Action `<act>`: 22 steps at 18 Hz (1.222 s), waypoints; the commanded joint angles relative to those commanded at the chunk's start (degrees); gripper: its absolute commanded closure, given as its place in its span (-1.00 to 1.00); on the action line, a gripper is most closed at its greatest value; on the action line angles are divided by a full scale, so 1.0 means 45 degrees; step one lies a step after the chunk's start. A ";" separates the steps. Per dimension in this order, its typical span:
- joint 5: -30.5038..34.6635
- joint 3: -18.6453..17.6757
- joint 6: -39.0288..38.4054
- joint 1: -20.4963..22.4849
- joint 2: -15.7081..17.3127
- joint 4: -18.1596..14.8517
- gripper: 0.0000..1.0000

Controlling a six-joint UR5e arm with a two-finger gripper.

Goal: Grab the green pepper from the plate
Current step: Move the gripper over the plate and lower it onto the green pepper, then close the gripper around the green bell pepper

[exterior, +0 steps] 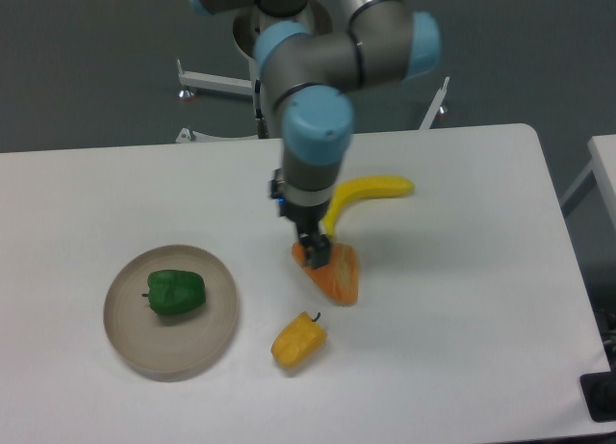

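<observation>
The green pepper point(175, 293) is glossy dark green and lies on the round beige-grey plate point(214, 338) at the table's front left. My gripper point(314, 253) points down near the table's middle, well to the right of the plate. Its dark fingers stand close together and look shut with nothing between them. In the view the tips overlap the upper left end of an orange food piece point(336, 275); I cannot tell whether they touch it.
A yellow banana point(371, 194) lies just behind and right of the gripper. A yellow pepper point(298, 341) lies in front of it, right of the plate. The white table's right edge point(568, 251) is rounded; metal stand legs point(217, 83) are behind the table.
</observation>
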 joint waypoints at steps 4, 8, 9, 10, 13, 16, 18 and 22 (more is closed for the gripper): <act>-0.0058 0.0059 -0.1720 -0.1270 -0.0820 0.2169 -1.00; -0.0330 0.0078 -0.1919 -0.1897 -0.1212 0.2230 -1.00; -0.0467 0.0020 -0.1919 -0.1956 -0.1232 0.2230 -1.00; -0.0623 0.0000 -0.1900 -0.1976 -0.1290 0.2230 -1.00; -0.0859 0.0117 -0.1919 -0.2113 -0.1641 0.2230 -1.00; -0.0859 0.0117 -0.1783 -0.2133 -0.2051 0.2249 -1.00; -0.0859 0.0117 -0.1744 -0.2152 -0.2149 0.2269 -1.00; -0.0820 0.0137 -0.1158 -0.2133 -0.2150 0.2230 -0.81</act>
